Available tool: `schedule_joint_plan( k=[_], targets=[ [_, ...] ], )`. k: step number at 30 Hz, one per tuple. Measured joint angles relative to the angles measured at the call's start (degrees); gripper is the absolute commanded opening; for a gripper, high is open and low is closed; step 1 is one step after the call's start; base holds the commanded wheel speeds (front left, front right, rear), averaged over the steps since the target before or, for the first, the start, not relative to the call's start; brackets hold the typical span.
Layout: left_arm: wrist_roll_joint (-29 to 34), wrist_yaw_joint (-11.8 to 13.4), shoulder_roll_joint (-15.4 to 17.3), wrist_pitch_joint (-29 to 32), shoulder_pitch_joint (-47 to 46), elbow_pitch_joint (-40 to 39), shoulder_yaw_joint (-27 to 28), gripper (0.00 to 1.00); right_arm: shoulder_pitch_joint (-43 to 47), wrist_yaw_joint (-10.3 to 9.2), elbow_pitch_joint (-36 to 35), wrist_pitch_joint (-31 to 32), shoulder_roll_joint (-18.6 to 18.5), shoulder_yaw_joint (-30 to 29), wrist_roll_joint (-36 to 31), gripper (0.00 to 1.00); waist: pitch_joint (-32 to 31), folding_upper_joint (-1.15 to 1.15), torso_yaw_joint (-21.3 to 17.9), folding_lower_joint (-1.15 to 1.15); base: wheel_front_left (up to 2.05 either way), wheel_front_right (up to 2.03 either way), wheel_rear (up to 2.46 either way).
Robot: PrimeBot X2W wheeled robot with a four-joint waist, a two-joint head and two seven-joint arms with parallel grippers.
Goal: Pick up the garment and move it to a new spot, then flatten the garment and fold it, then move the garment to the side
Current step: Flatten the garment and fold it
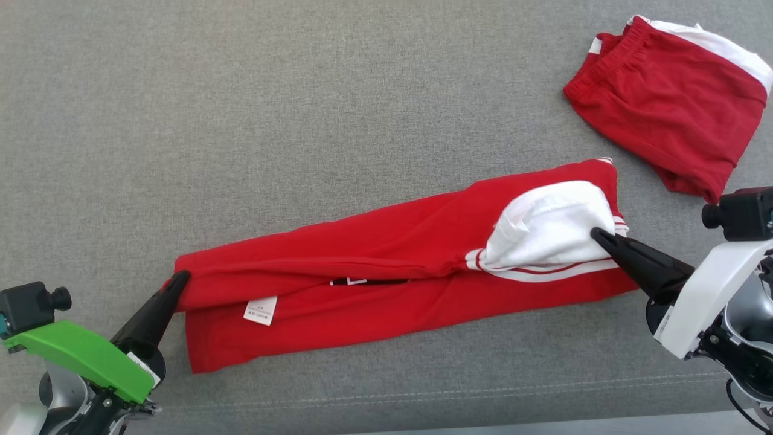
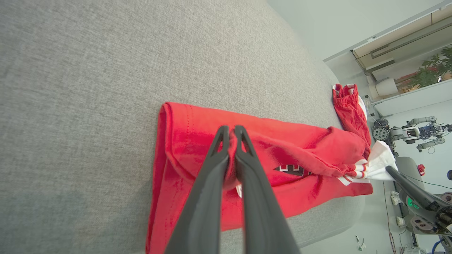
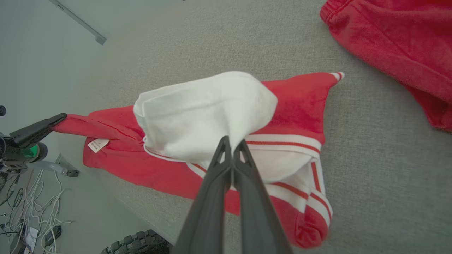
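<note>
Left gripper (image 1: pixel 180 280): fingers pressed together, pinching the near-left end of the red garment (image 1: pixel 386 254). Right gripper (image 1: pixel 598 233): likewise closed, pinching the white sleeve (image 1: pixel 555 223) at the opposite end. The garment lies on the grey upholstered surface (image 1: pixel 302 90) as a long folded strip spanning both grippers. Its long axis runs left to right, with the right end slightly farther out. Judgement: each arm commands its own end, so an end-to-end fold is feasible. Beyond, at far right, red shorts (image 1: pixel 664 96) lie apart.
</note>
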Motion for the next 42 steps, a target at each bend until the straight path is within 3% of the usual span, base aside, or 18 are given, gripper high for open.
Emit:
schedule_joint_plan(
  k=[27,29,37,38,39,40,41,42],
  targets=[
    [0.00,0.57,-1.04,0.98,-0.41,-1.46,-1.75,0.00,-2.51,-1.81,3.75,0.25,-0.02,-0.26,-1.99,0.00,4.83,0.00,3.04,0.00,0.00,0.00,0.00],
    [0.01,0.57,-1.27,0.98,-0.77,-1.45,-1.82,0.00,-2.51,-2.14,4.24,0.97,-0.13,0.20,-2.07,0.16,5.11,0.00,3.30,0.00,0.00,0.00,0.00],
    [0.01,0.58,-1.46,0.88,-0.80,-0.93,-1.77,0.00,-3.60,-2.16,5.59,1.20,-0.03,0.57,-2.50,0.14,5.43,0.00,3.49,0.00,0.00,0.00,0.00],
    [0.01,0.60,-1.48,0.88,-0.80,-0.83,-1.77,0.11,-3.77,-2.22,5.69,1.19,0.03,0.57,-2.52,0.16,5.43,0.00,3.45,0.00,0.00,0.00,0.00],
    [0.01,0.76,-1.51,0.88,-0.80,-0.78,-1.79,0.29,-3.94,-2.22,5.84,1.19,0.09,0.57,-2.58,0.19,5.42,0.00,3.41,0.00,0.00,0.00,0.00],
    [0.00,0.85,-1.52,0.89,-0.80,-0.73,-1.85,0.35,-4.16,-2.22,6.00,1.19,0.13,0.57,-2.65,0.24,5.41,0.00,3.37,0.00,0.00,0.00,0.00],
    [0.00,0.85,-1.55,0.90,-0.80,-0.69,-1.91,0.49,-4.39,-2.22,6.12,1.19,0.18,0.57,-2.78,0.24,5.40,0.00,3.33,0.00,0.00,0.00,0.00],
    [0.00,0.85,-1.58,0.91,-0.80,-0.67,-1.98,0.92,-4.56,-2.22,6.22,1.19,0.22,0.59,-2.93,0.20,5.39,0.00,3.29,0.00,0.00,0.00,0.00]
  ],
)
